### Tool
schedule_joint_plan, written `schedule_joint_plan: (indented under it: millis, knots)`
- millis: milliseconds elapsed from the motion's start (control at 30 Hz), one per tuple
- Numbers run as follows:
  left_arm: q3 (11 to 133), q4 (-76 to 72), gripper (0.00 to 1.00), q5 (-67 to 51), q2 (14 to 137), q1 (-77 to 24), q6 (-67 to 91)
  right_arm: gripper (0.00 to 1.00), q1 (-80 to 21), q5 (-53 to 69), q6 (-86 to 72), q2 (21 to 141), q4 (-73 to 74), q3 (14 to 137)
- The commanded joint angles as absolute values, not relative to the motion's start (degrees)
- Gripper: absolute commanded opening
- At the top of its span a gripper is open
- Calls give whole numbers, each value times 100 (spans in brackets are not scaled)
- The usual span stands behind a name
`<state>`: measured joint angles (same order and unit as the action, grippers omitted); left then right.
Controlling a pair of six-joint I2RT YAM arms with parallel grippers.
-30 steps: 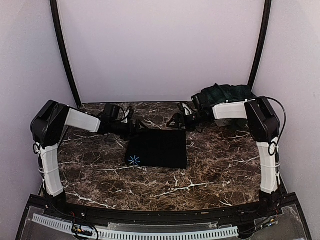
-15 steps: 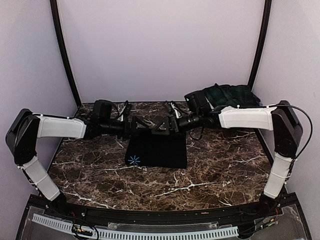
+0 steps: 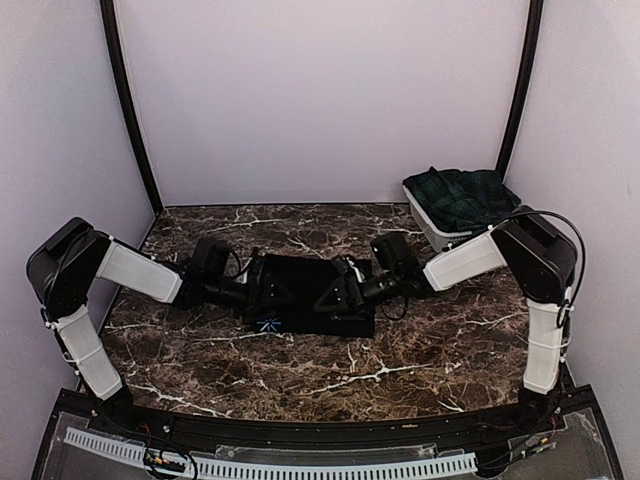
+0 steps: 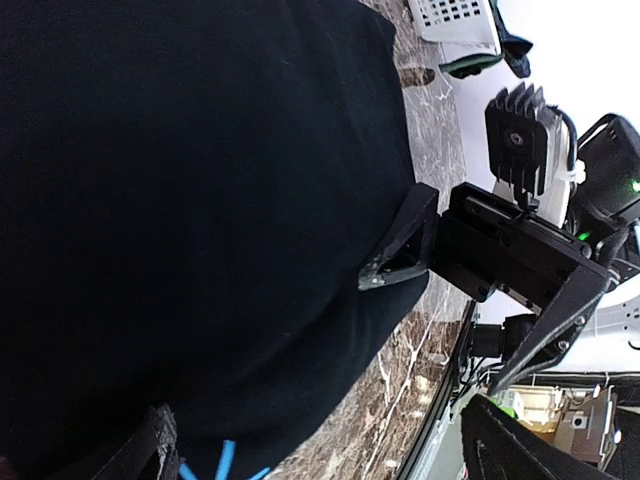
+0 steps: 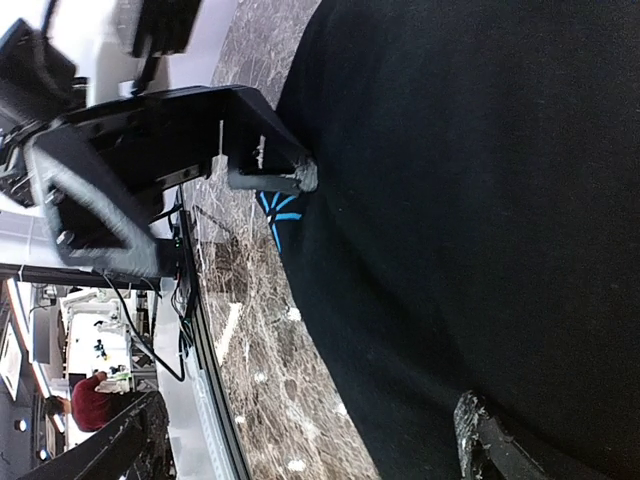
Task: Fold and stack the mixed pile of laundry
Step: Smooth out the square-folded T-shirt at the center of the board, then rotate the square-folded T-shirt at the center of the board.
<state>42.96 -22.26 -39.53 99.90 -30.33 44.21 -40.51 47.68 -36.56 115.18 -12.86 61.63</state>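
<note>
Both arms moved over the black cloth [image 3: 300, 318] — left hand [image 3: 278, 291], right hand [image 3: 335, 296] spread; folding needs edges pinched next.

It was a robotics lab test cell: a dark brown marble-patterned bench [image 3: 420, 350] closed in by plain pale lilac panels [image 3: 320, 90] and black curved poles [image 3: 125, 100], with two white-and-black robot arms [image 3: 140, 272] mounted at its near edge. Beyond that edge, the right wrist view showed loose black cables [image 5: 178, 330] and a person in a red top [image 5: 88, 408] in a cluttered room.
</note>
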Motion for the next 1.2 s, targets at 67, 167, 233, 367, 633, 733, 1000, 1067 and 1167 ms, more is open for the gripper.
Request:
schedule_joint_plan:
  millis: [67, 167, 233, 367, 633, 733, 1000, 1067, 1167]
  knots:
    - [4166, -1726, 99, -3478, 9764, -2614, 4067, 96, -3634, 4547, -3458, 11076, -1014, 5674]
    - [4627, -562, 99, -2667, 9296, -2759, 3470, 96, -3611, 4313, -3227, 10369, -598, 5661]
    - [5029, 177, 99, -2047, 8995, -2990, 2921, 95, -3535, 4215, -3177, 9971, -449, 5601]
    - [5857, 1054, 99, -1424, 9023, -3515, 2048, 95, -3366, 3919, -2821, 9602, -42, 5657]
    - [5936, 534, 99, -1609, 9605, -3869, 3318, 93, -3336, 4014, -2259, 10938, 578, 7421]
    - [5972, 617, 99, -1579, 9850, -4064, 3382, 92, -3340, 4050, -2180, 11536, 604, 7818]
    - [6087, 782, 99, -1181, 10576, -3937, 3398, 92, -3383, 4190, -2328, 11856, 220, 7251]
    - [6155, 768, 99, -1162, 10725, -3742, 3397, 92, -3495, 4205, -2464, 11727, 39, 6891]
    - [6455, 863, 99, -1071, 10900, -3455, 3211, 93, -3741, 4138, -2797, 11445, -384, 6305]
